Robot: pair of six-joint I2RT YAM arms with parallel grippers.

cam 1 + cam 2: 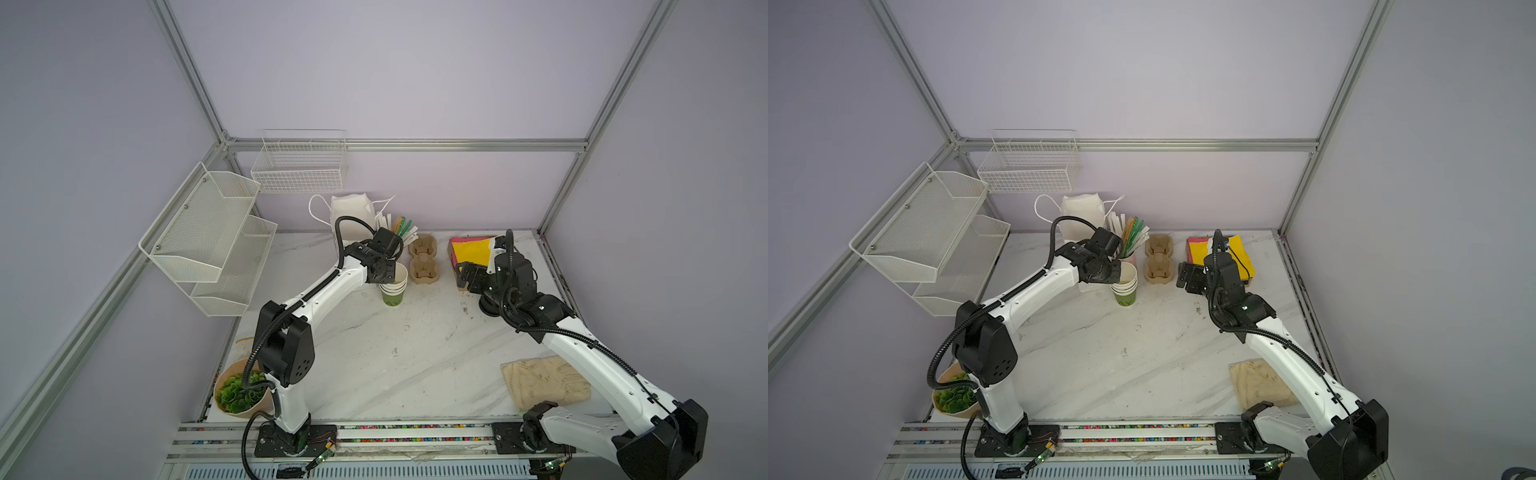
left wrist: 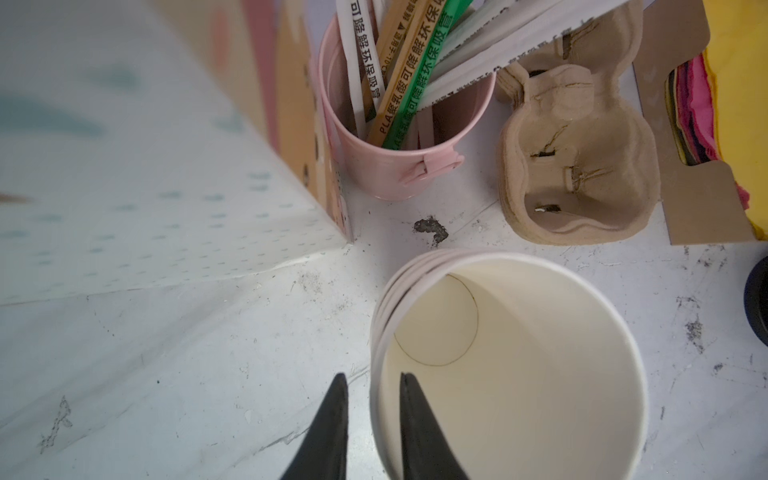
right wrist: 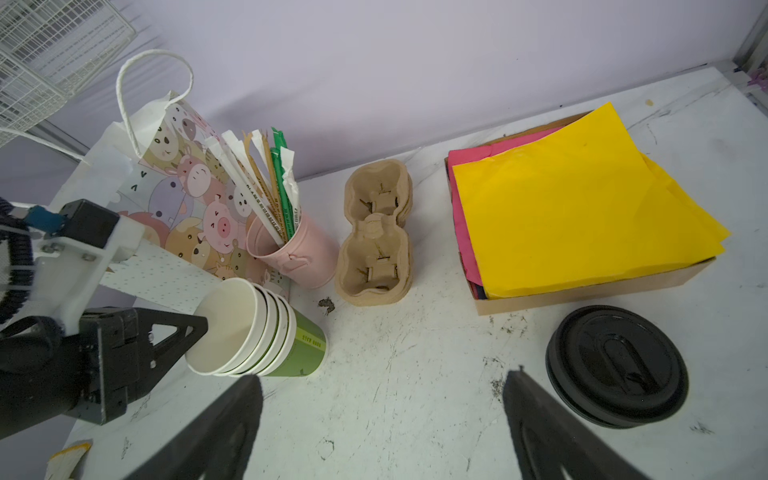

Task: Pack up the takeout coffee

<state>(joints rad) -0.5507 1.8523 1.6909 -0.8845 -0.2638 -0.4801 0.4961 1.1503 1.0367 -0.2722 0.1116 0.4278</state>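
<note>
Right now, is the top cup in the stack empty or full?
Empty: in the left wrist view the top cup shows a bare cream bottom; only one left gripper finger is inside.

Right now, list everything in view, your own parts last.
cup stack: one, green, white inside, mid-table
lid: one, black, before paper box
straw cup: one, pink, beside gift bag
cup carriers: one stack, tan, right of straw cup
paper box: one, brown, yellow and pink sheets, back right
gift bag: one, cartoon-printed, back
wall racks: two, white, left corner
plant: one, green, front left
cloth: one, beige, front right
left claw: black, astride rim of top cup
right claw: black, open, near lid
</note>
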